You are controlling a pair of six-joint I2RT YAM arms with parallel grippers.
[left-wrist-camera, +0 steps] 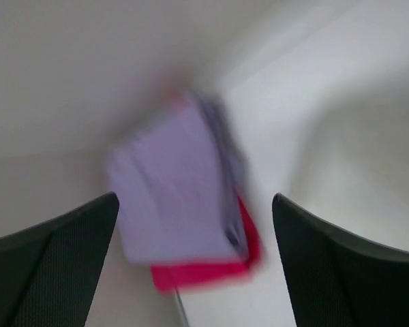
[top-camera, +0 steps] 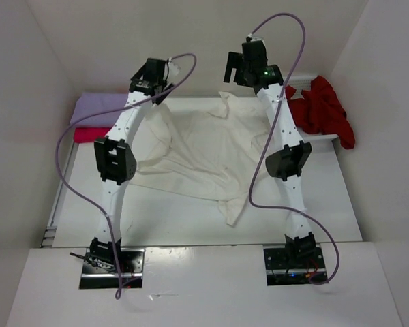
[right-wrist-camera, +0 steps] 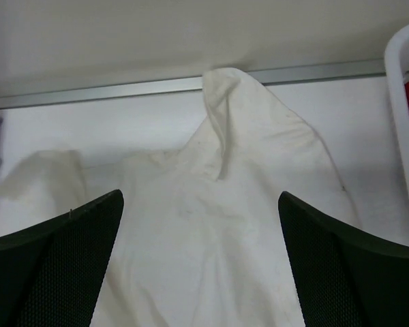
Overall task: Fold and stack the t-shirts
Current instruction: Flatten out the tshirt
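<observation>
Down at the near edge of the table [top-camera: 177, 218] the two arm bases sat bolted side by side, with a bare white strip just beyond them. Then came the cream white t-shirt [top-camera: 204, 153], spread loose across the middle, rumpled, one corner trailing toward the near edge and a sleeve peaked up at the far edge.

Above that far edge both arms hung raised. The left gripper [left-wrist-camera: 194, 197] had its fingers wide apart with nothing between them, and so did the right gripper [right-wrist-camera: 201, 195], looking at a slant across the cream cloth.

By my reckoning the cream shirt was the one in hand: laid out but not yet folded. The next move looked to call for both grippers coming down on matching corners or sleeves, pinching only the top layer, and carrying the cloth over evenly. Those wrinkles could bunch if one side led.

In the far left corner the lavender t-shirt [top-camera: 99, 104] lay folded on top of the magenta-pink t-shirt [top-camera: 88, 135]. That was the stack waiting for the cream one. At the far right the dark red t-shirt [top-camera: 320, 109] sat heaped in a white basket [right-wrist-camera: 397, 102], not yet folded.

The table was smooth, white and glossy, with a metal rail along its far edge. Plain pale walls [top-camera: 123, 41] boxed it in on three sides.
</observation>
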